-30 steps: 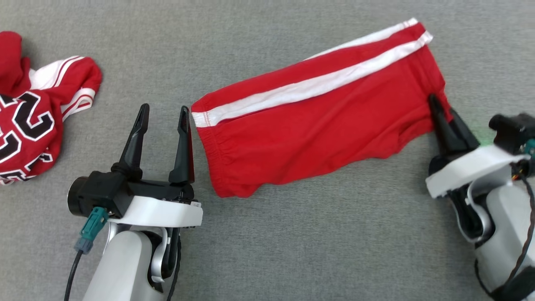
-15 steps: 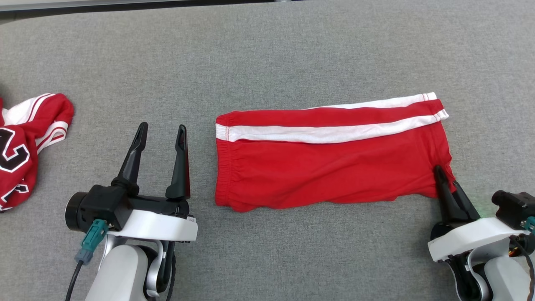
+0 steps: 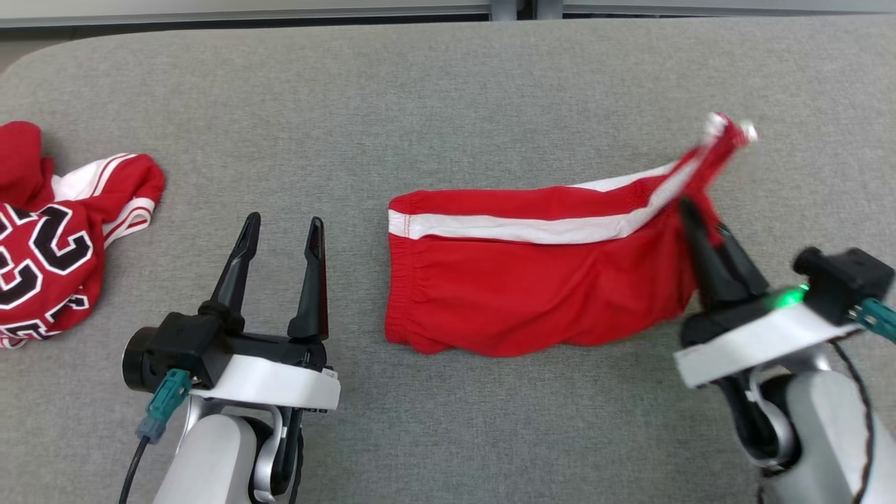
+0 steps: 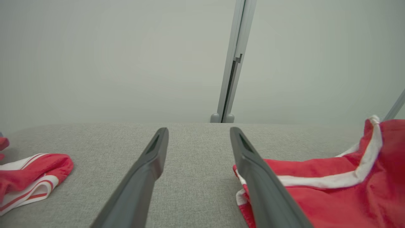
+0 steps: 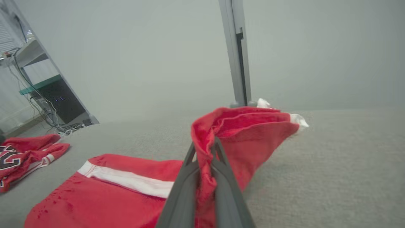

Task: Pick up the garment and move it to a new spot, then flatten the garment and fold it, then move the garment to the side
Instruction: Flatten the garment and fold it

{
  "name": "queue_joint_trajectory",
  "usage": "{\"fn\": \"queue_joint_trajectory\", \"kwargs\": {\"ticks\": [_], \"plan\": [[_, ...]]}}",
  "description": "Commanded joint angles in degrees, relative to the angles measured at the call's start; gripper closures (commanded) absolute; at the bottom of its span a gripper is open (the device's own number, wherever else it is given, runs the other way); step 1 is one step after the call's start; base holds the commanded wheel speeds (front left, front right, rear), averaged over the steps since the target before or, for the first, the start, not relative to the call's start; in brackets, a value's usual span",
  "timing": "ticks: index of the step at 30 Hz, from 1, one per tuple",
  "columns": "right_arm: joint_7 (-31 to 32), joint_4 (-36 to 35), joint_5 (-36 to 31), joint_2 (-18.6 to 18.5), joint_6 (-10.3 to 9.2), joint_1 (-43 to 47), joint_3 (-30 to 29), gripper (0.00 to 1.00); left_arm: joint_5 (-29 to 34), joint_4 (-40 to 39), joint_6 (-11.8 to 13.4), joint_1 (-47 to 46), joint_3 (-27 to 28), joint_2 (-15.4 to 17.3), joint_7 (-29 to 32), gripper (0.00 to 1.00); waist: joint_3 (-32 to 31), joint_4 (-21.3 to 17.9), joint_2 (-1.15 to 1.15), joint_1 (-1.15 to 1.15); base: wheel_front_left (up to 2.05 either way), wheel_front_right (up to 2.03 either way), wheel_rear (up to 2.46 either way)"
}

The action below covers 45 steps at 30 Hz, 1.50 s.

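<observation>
Your right gripper (image 3: pixel 702 217) has its jaws clenched on the right end of the shorts (image 3: pixel 532 294), with that corner raised off the table (image 3: pixel 448 91) and the rest lying flat. Your left gripper (image 3: pixel 284 220) hovers just left of the shorts, jaws released and empty. A jersey (image 3: pixel 49 245) sits far left of the shorts.

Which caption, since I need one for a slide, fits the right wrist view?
Right end effector shut on red shorts, one end raised off grey surface.

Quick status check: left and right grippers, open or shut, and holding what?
Left gripper: jaws open, holding nothing, beside the waistband end of the red shorts.
Right gripper: jaws shut on the shorts' leg end, which is raised.
</observation>
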Motion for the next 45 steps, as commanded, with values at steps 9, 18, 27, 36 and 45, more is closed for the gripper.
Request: {"fn": "queue_joint_trajectory", "kwargs": {"ticks": [9, 18, 27, 36, 45], "plan": [[6.8, -4.3, 1.2, 5.3, 0.0, -5.3, 15.8, 1.0, -1.1, 0.6, 0.4, 0.5, -1.1, -0.5, -0.5, 0.0, -0.6, 3.7, 0.0, 0.0, 0.0, 0.0, 0.0], [4.9, 4.2, 4.5, 5.1, 0.0, -5.1, 25.8, 0.52, -1.8, 1.9, 0.6, 0.0, -1.8, -0.9, -0.7, 0.0, 0.7, 5.1, 0.0, 0.0, 0.0, 0.0, 0.0], [-5.7, -0.7, 3.8, 2.4, 0.0, -6.5, 23.5, 0.0, -0.6, 2.3, 0.9, -0.7, -0.5, -0.4, -0.8, 0.0, 0.0, 2.3, 0.0, 0.0, 0.0, 0.0, 0.0], [-7.6, -2.7, -2.0, 0.6, 0.0, 1.3, 0.9, 0.0, 0.4, 2.8, 1.7, 0.6, 1.0, 1.5, -0.8, 0.0, -2.1, -1.0, 0.0, 0.0, 0.0, 0.0, 0.0], [-5.5, -4.1, -5.7, 1.0, 0.0, 9.9, -10.5, 0.0, 0.4, 2.8, 2.9, 3.5, 2.4, 3.5, -0.7, 0.0, -5.5, -3.2, 0.0, 0.0, 0.0, 0.0, 0.0]]}}
